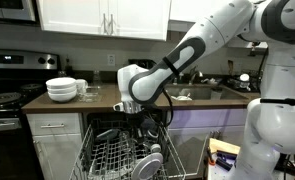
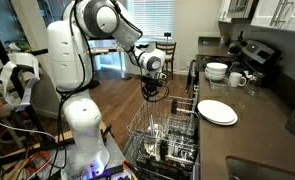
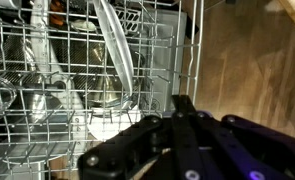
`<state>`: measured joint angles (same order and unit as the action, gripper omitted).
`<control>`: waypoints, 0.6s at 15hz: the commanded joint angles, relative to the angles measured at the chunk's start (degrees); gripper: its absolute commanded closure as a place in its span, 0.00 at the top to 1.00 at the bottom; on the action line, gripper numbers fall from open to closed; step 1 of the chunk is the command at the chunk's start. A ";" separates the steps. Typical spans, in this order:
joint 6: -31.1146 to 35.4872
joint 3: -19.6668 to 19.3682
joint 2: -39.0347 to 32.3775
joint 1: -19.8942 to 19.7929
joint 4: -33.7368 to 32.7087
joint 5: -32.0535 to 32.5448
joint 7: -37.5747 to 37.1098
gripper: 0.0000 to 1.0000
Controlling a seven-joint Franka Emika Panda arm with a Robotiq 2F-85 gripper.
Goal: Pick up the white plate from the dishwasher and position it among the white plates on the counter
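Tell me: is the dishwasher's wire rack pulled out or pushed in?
Pulled out: the wire rack stands out in front of the counter edge.

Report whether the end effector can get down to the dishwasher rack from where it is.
Probably yes. The end effector hangs above the open dishwasher rack with nothing visible between them, though upright wires crowd the slots.

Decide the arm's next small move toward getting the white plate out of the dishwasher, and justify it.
Probably lower the gripper toward the pale upright rim in the dishwasher rack. It hangs above that rack, touching nothing, with the rim ahead of its fingertips in the wrist view.
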<state>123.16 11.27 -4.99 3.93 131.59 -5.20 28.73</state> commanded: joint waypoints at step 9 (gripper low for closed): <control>1.28 -3.51 -3.34 -0.03 1.06 1.61 1.22 0.73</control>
<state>123.33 8.41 -6.68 3.99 132.68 -4.85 28.86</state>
